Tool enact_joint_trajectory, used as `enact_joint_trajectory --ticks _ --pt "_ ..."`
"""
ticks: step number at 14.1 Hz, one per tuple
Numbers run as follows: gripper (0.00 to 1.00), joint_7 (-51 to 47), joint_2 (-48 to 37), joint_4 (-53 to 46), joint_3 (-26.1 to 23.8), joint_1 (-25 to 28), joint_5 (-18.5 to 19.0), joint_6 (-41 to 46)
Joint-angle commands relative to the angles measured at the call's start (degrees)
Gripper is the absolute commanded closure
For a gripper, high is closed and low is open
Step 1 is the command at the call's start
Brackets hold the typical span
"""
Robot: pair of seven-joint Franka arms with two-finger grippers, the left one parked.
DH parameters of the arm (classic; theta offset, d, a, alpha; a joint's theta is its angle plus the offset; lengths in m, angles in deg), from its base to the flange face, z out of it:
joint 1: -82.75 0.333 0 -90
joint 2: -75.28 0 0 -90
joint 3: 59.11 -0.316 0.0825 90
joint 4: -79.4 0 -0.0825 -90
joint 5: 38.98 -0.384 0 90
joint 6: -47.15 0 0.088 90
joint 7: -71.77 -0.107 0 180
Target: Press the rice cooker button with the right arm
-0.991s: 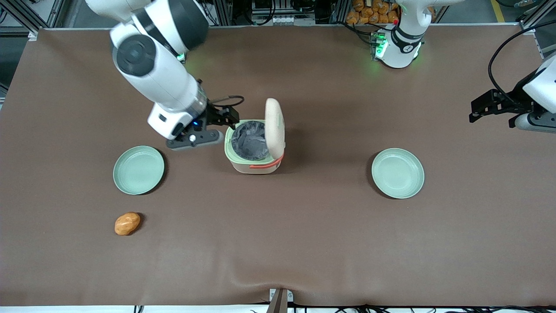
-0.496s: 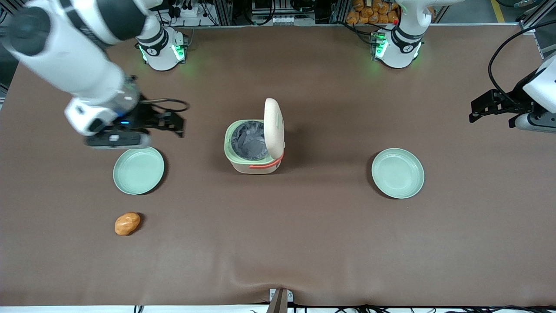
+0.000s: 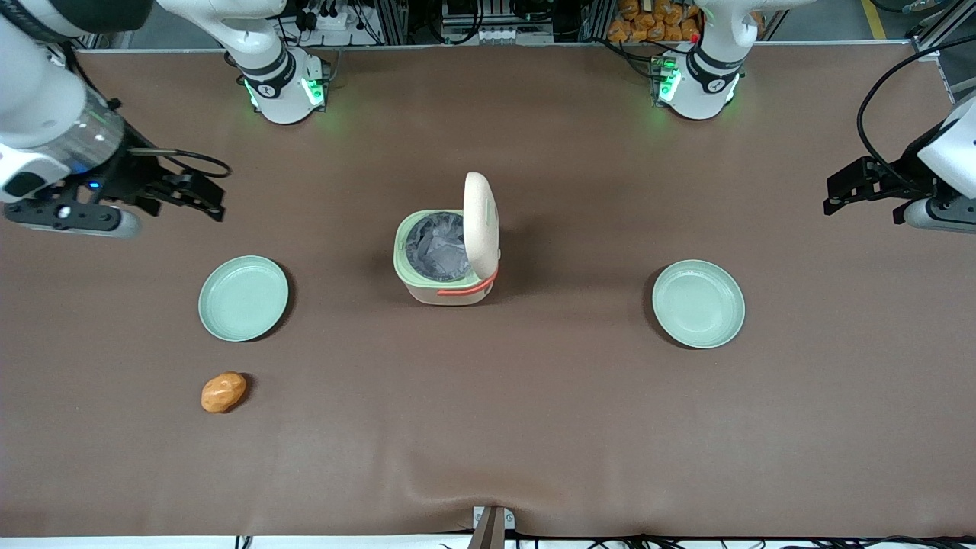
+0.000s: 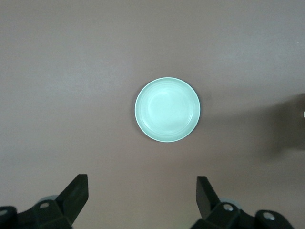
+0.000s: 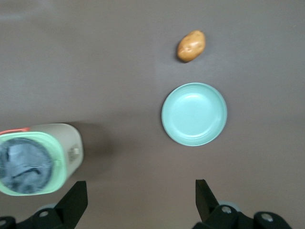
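The brown table (image 3: 534,427) carries everything. The right arm (image 3: 46,114) hangs above the working arm's end of the table, well apart from the rice cooker (image 3: 446,259). Its gripper (image 3: 200,197) points straight down and holds nothing; in the right wrist view its fingers (image 5: 76,198) stand wide apart over bare tabletop.

The rice cooker sits near the middle of the table. Its cream lid (image 3: 482,221) stands upright and open, on the side toward the parked arm's end. The silvery-grey pot (image 3: 438,245) shows inside the pale green rim, and the coral-orange handle band lies across the side nearest the front camera.

One pale green plate (image 3: 244,298) lies toward the working arm's end, nearer the front camera than the gripper. Another plate (image 3: 698,303) lies toward the parked arm's end. A small orange-brown potato (image 3: 223,392) rests nearer the front camera than the first plate, close to it but not touching.
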Motion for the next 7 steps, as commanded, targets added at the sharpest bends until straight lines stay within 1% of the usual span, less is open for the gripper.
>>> enact_joint_trajectory --ticks 1,3,7 --pt "0.00 9.1 -0.5 0.4 4.9 -0.7 0.9 0.5" --pt "0.00 12.7 -0.3 0.8 7.7 -0.4 0.9 0.5" --pt "0.00 12.7 -0.2 1.0 8.0 -0.4 0.9 0.5"
